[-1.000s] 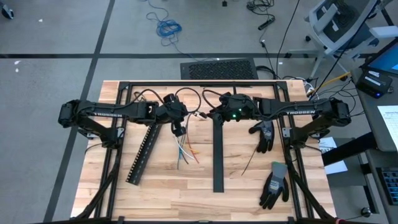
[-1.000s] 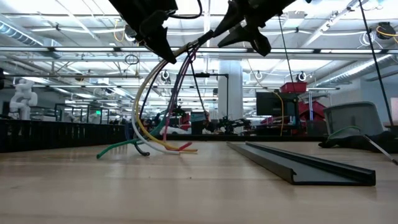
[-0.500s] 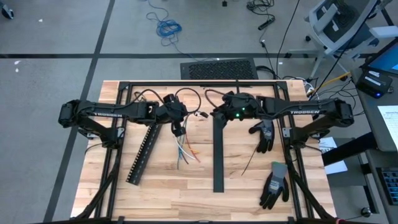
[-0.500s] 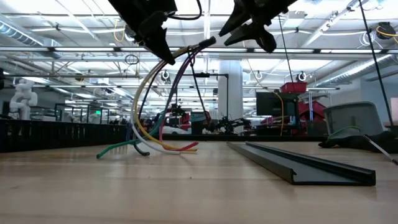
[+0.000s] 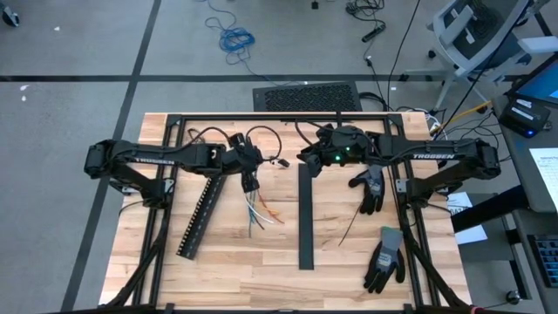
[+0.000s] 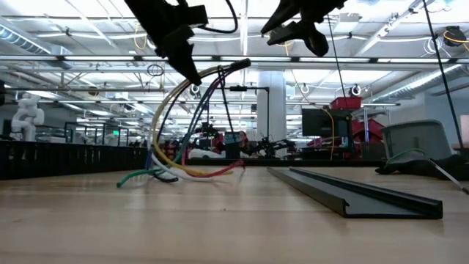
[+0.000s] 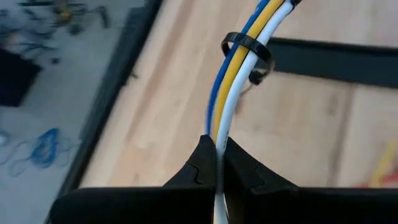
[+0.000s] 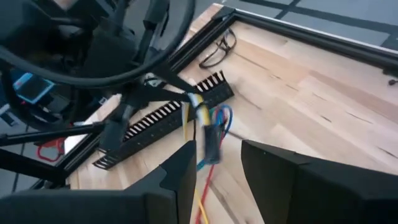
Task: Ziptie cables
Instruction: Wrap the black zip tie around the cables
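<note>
Between the left tool's point(image 7: 216, 163) pinched fingers ran the cables point(image 7: 239, 81), a black zip-tie loop point(image 7: 247, 48) ringing them just past its tips; their loose ends trailed beneath it onto the surface point(image 5: 235, 262). Off to its side, apart from the bundle, the right tool point(image 8: 216, 163) hung partly spread, holding nothing.

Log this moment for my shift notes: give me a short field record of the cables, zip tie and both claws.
cables: bundle lifted, loose ends trailing on the table
zip tie: black loop around the cables
left claw: shut on the cables, above the table's middle
right claw: open, holding nothing, raised beside the bundle's black tip
also on table: black channel, slotted strip, two gloves
</note>
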Available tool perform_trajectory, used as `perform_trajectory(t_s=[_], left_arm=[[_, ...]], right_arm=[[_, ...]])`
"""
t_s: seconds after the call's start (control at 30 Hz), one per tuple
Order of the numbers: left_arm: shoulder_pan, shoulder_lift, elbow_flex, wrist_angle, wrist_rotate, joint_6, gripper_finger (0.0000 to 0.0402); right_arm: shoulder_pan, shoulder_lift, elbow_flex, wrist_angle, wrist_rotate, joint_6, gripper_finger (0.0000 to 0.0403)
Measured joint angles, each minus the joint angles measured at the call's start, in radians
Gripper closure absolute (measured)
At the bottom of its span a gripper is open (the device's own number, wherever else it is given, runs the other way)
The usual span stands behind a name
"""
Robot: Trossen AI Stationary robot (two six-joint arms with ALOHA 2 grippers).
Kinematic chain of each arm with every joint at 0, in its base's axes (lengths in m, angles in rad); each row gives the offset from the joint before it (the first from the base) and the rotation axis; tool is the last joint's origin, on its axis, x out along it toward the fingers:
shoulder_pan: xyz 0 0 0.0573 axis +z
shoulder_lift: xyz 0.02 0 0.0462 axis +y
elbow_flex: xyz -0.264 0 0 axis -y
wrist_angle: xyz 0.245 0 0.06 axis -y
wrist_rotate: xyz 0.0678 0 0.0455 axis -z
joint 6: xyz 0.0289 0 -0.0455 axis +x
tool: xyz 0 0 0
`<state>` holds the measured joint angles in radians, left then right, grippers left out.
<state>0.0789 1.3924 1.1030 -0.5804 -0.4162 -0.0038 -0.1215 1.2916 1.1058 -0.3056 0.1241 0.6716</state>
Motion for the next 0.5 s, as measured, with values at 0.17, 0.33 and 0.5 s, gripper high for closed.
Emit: perform_trajectory(t_s=[0.17,0.33,0.5], left_arm=[[0.026,0.02,0.0,0.111,-0.088,-0.017,0.0391],[0.046,0.102,0.0,0.238,0.0,-0.013,0.0391],[0.042,0.271,0.0,0.328,0.032,-0.021,0.0391]], right_arm=[[0.008,-0.008,0.0,-0.051,0.0,0.014,0.0282],[0.026,-0.055,0.0,-0.12,0.008,0.016,0.0282],[0.02,-0.148,-0.001,-0.186,0.019,0.016,0.0282]])
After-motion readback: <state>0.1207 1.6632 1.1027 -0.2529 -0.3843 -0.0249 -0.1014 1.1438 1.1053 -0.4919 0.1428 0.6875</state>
